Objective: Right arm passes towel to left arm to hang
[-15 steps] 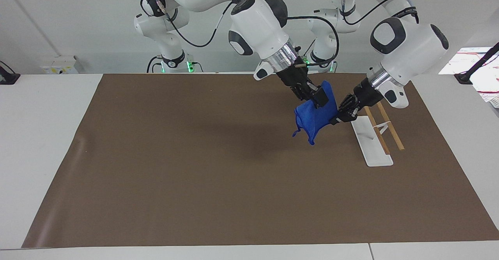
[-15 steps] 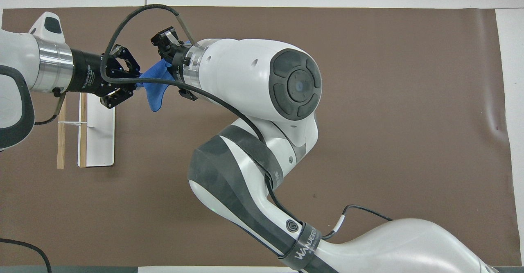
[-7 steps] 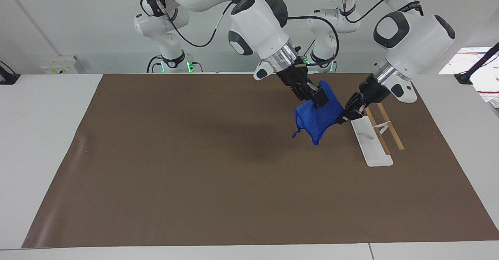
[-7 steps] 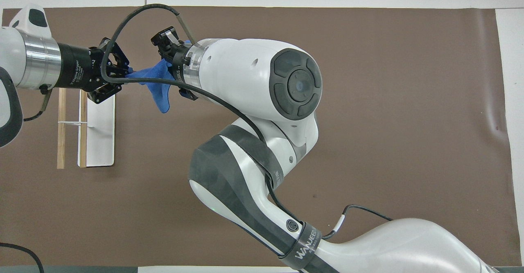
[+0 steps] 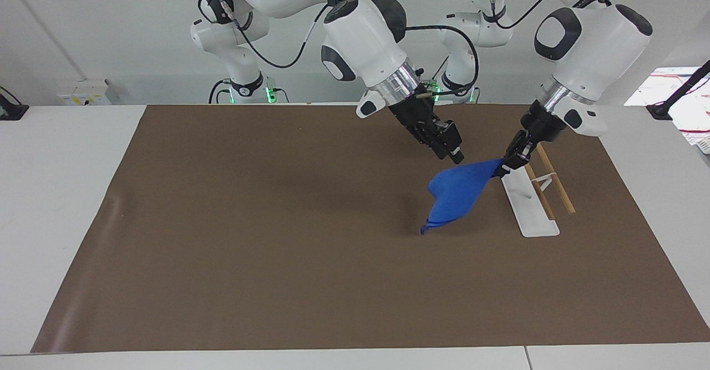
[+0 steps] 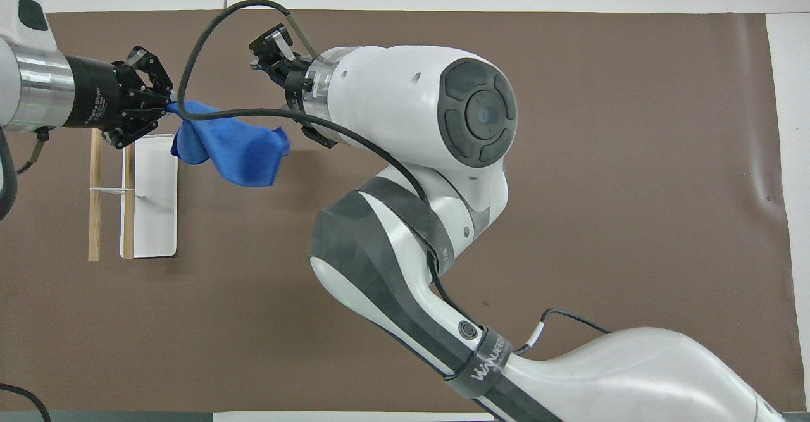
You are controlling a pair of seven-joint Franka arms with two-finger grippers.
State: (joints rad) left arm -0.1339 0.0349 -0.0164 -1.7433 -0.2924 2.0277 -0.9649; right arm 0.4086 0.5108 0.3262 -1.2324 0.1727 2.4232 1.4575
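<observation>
Handover done: my left gripper (image 5: 506,166) fingers are clamped on the towel (image 5: 457,192) beside the rack (image 5: 527,201); right gripper (image 5: 448,143) fingers wide, empty. Hanging remains.

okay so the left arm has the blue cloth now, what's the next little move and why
Probably the left gripper should lift and carry the bright blue microfibre towel over the wooden two-rail rack on its white base. That gripper is shut on one corner, the cloth dangles free above the brown mat, and the right gripper is off the cloth, so the rack beside it comes next.
</observation>
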